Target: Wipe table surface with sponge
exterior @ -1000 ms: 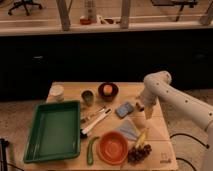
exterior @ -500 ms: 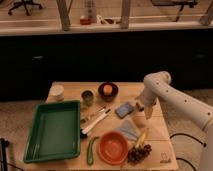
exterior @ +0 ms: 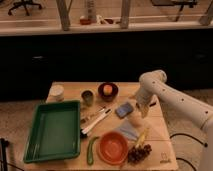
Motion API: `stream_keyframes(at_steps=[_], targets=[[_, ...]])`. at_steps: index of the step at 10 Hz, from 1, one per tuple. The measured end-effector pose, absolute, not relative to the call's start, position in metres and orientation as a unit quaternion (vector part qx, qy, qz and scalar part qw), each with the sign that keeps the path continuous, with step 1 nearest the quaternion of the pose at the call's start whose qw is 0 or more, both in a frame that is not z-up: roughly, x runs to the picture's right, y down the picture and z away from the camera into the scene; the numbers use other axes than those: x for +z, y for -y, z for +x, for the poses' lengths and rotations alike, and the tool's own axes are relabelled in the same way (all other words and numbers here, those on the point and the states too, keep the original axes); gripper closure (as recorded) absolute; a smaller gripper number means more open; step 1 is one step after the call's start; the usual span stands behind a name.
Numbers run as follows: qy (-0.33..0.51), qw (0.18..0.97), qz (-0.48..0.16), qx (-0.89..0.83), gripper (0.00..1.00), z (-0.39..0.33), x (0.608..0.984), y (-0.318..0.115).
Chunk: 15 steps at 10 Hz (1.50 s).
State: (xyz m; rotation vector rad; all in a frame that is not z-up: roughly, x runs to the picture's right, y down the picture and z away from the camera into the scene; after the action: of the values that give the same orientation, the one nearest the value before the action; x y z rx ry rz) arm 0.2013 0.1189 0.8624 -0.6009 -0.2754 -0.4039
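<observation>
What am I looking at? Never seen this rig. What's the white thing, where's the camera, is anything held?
The white thing is a robot arm reaching in from the right of the picture. It ends in a two-finger gripper, which hangs just right of a small blue-grey sponge. The gripper is open and holds nothing; the sponge lies on the wooden table. There is one camera, looking down on the table at an angle; where it is mounted cannot be told. Also on the table: a green tray, an orange bowl, a dark bowl with a fruit in it, grapes and a folded cloth.
</observation>
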Motion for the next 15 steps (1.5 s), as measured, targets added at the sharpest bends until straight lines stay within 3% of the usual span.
stream_keyframes(at_steps=[14,15], targets=[[0.159,0.898,-0.320,-0.258,0.20,0.155,0.898,-0.141],[0.160,0.897,-0.321,-0.260,0.27,0.153,0.900,-0.142]])
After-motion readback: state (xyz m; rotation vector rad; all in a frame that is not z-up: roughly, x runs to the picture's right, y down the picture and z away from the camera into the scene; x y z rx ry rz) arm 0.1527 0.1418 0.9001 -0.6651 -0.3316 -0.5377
